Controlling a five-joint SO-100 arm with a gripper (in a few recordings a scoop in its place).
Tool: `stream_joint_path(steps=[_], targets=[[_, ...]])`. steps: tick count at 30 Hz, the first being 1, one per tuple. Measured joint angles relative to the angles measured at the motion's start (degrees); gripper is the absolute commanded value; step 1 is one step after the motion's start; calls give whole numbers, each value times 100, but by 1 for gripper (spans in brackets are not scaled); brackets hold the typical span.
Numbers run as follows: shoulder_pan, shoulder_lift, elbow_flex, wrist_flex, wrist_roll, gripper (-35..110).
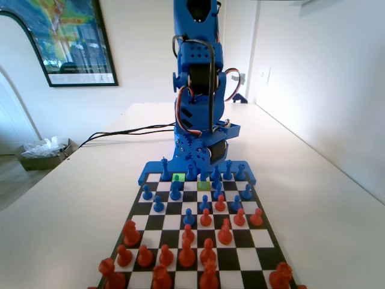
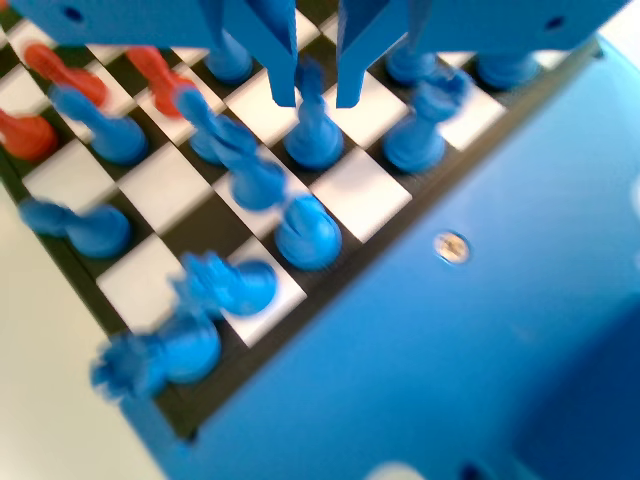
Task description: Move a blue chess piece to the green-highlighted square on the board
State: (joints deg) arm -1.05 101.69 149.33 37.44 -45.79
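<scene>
Gleaming pale table (image 1: 313,198) under board (image 1: 264,232).

No readable text, poster (image 1: 66,39) lettering too small

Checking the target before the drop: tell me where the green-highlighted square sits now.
In the fixed view, the green-highlighted square lies in the board's far row by the blue arm's base, left of centre, among blue pieces.

Framed poster (image 1: 71,39) on wall, box (image 1: 43,153) w/ plastic.
</scene>
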Motion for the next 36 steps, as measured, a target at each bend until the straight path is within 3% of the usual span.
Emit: stream_joint_path(steps=[16, 36], targets=[[-114, 0, 62, -9, 114, 1], [642, 360, -1213, 2285, 589, 1]])
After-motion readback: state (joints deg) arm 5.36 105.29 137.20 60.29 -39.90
